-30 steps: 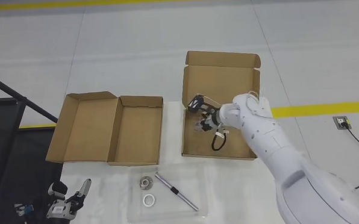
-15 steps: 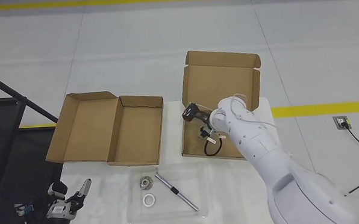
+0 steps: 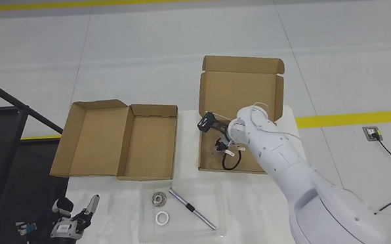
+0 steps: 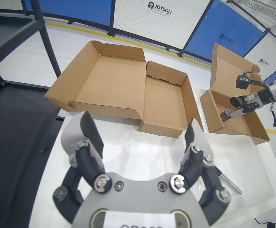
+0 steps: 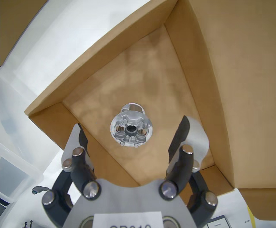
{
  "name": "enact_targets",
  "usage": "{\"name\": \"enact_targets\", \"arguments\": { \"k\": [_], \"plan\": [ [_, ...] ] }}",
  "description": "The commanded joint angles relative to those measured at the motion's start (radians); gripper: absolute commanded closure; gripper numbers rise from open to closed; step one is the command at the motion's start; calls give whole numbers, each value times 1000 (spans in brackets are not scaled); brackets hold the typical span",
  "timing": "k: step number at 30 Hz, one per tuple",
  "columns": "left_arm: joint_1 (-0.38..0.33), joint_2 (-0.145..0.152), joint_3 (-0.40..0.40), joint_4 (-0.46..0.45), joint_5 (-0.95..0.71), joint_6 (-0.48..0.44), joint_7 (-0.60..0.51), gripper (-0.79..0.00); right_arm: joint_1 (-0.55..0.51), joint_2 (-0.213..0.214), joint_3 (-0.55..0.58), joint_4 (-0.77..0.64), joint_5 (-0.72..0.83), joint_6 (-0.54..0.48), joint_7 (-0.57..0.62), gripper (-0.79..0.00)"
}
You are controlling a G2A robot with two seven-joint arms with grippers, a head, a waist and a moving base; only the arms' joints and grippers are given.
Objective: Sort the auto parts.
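Right pincer (image 5: 132,126) wide, empty, above right box (image 5: 163,71); hub (image 5: 131,132) lies on box floor beneath. Left pincer (image 4: 138,121) wide, empty, near-left over surface (image 4: 133,151).

open cardboard boxes (image 3: 150,147): 2 | clear plastic tray (image 3: 208,190): 1 | metal rod (image 3: 191,209): 1 | white ring (image 3: 162,218): 1 | round metal piece (image 3: 159,200): 1 | toothed metal hub (image 5: 131,129): 1 — seven in all

brand logos (image 4: 159,10) on wall panels (image 4: 133,23)
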Motion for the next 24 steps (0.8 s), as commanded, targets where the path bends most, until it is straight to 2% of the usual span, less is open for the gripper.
{"name": "enact_targets", "arguments": {
  "k": [1,8,13,16,20,24],
  "plan": [
    [0,0,0,0,0,0,0,-785,1,3,-3,-7,-13,-21,-36,-785],
    [0,0,0,0,0,0,0,-785,-34,15,-37,-135,-122,-57,-156,-785],
    [0,0,0,0,0,0,0,-785,-99,47,-37,-315,-205,40,-204,-785],
    [0,0,0,0,0,0,0,-785,-154,83,-10,-470,-250,118,-176,-785],
    [0,0,0,0,0,0,0,-785,-259,150,66,-731,-321,169,-107,-785],
    [0,0,0,0,0,0,0,-785,-393,222,180,-989,-379,123,-42,-785]
  ]
}}
